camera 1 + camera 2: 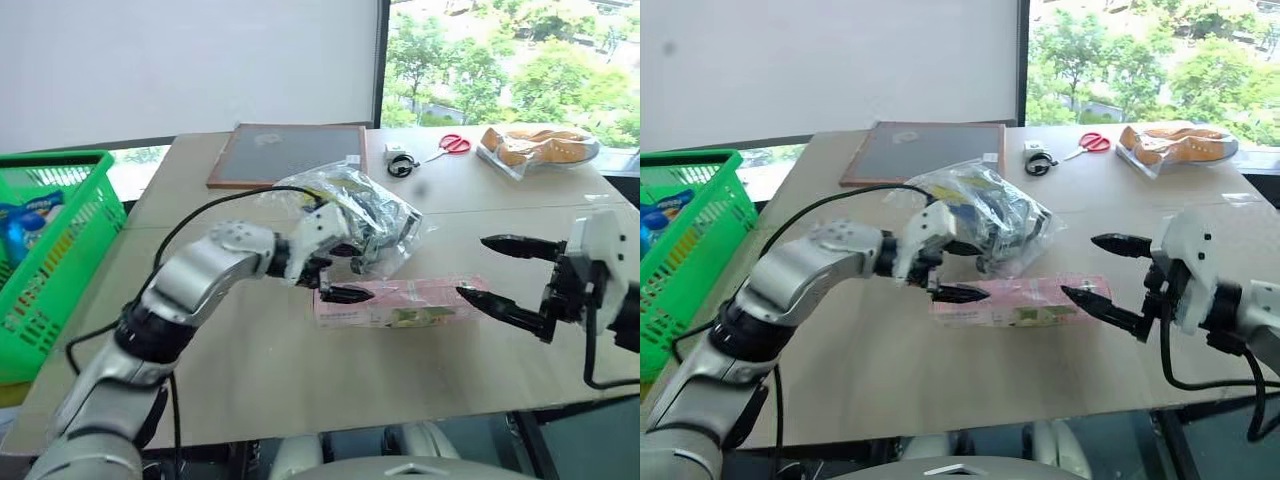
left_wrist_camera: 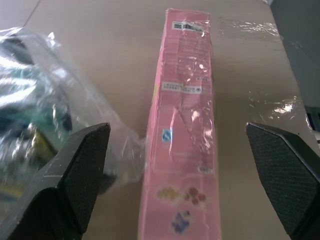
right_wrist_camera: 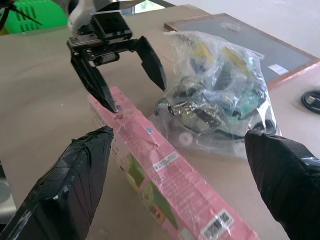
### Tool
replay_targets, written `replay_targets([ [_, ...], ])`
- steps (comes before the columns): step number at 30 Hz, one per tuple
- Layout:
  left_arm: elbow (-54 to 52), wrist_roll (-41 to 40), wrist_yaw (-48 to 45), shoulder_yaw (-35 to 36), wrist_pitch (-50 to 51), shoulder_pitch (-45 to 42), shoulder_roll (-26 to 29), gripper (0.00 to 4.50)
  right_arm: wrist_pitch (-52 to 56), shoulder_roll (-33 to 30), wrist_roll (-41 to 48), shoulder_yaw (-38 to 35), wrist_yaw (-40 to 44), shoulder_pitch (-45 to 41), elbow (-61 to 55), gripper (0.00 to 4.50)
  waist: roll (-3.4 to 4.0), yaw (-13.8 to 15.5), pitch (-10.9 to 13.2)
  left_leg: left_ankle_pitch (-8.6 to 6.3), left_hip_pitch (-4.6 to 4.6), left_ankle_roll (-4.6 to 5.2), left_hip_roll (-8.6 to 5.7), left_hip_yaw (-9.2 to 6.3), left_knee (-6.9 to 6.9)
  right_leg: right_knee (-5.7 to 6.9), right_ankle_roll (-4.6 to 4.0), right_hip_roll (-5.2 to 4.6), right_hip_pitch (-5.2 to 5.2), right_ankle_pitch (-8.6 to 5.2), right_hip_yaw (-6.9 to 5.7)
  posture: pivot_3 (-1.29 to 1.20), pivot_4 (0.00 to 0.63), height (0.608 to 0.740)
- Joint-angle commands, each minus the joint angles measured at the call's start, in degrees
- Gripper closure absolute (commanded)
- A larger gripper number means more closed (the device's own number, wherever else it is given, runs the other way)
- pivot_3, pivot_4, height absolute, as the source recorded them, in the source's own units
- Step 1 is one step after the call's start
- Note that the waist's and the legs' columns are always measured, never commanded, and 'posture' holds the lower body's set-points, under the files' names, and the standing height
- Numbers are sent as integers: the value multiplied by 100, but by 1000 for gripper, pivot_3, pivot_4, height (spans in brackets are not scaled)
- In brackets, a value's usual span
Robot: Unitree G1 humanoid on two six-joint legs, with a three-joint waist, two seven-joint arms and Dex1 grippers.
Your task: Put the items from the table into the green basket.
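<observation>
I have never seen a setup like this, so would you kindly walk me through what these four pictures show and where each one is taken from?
This is a two-armed humanoid robot. Two pictures come from cameras in its head, looking down over its arms; the other two come from a camera on each wrist, looking along that arm's two black fingers.

On the table lie a long pink carton and, behind it, a clear plastic bag. Farther back are a framed board, red scissors and a bag of bread. The green basket stands at the robot's left, with a blue packet inside.

The left tool is open over one end of the carton; the right tool is open near the other end. Neither holds anything.
</observation>
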Motion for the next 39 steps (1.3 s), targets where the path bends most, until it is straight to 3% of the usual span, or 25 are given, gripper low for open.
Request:
replay_targets([
  [1, 385, 594, -208, -606, 23, -428, -141, 41, -156, 74, 104, -341, -204, 262, -378, 0, -1, -112, 0, 0, -1, 1, 0, -1, 0, -2, 2, 1, 0, -1, 1, -308, 40, 740],
  [9, 511, 843, -688, -1120, 395, -758, -425, 41, -232, 28, 353, -863, -150, 1011, -639, 0, 3, -431, 19, -3, -5, 4, 5, 4, -3, -3, 12, -1, -10, -8, 15, -343, 57, 740],
  [17, 1086, 1849, -471, -2070, 425, -1007, -805, 41, -418, -63, 266, -867, -129, 1196, -601, 0, 2, -533, 45, -3, 9, 5, 4, 19, -5, -1, 21, -1, -7, -12, 30, -347, 65, 740],
  [21, 1321, 2116, -428, -2159, 320, -999, -1063, 41, -452, -60, 277, -930, -132, 1309, -640, 0, 2, -559, 57, -5, 7, 6, 4, 20, -10, -5, 21, -2, -7, -12, 31, -355, 70, 740],
  [24, 1336, 2284, -514, -2275, 151, -852, -1075, 843, -484, -60, 268, -951, -103, 1446, -670, 0, 12, -569, 68, -5, 9, 7, 4, 23, -11, -5, 21, -16, -7, -12, 34, -361, 73, 740],
  [28, 1094, 2301, -624, -2162, 129, -720, -1010, 2544, -501, -84, 280, -1077, 22, 1696, -705, 0, 20, -576, 73, -7, 22, 10, 2, 29, -12, -5, 22, -38, 3, -13, 36, -359, 74, 740],
  [30, 939, 2213, -612, -1901, 110, -646, -980, 3172, -517, -144, 194, -1167, 161, 1837, -691, 0, 19, -581, 73, -7, 26, 10, 2, 30, -13, -5, 22, -38, 6, -12, 38, -354, 73, 740],
  [35, 363, 1811, -600, -1008, 480, -475, -794, 3172, -662, -313, -24, -1196, 505, 1945, -493, 0, -1, -592, 127, -10, 68, 13, 1, 41, -30, -9, 29, -44, 39, -17, 47, -346, 71, 740],
  [39, -276, 1325, -408, -142, 1294, -250, -555, 3172, -778, -408, 8, -805, 532, 1450, -279, 0, -16, -602, 157, -10, 64, 12, 1, 43, -31, -9, 30, -43, 35, -17, 50, -260, 52, 740],
])
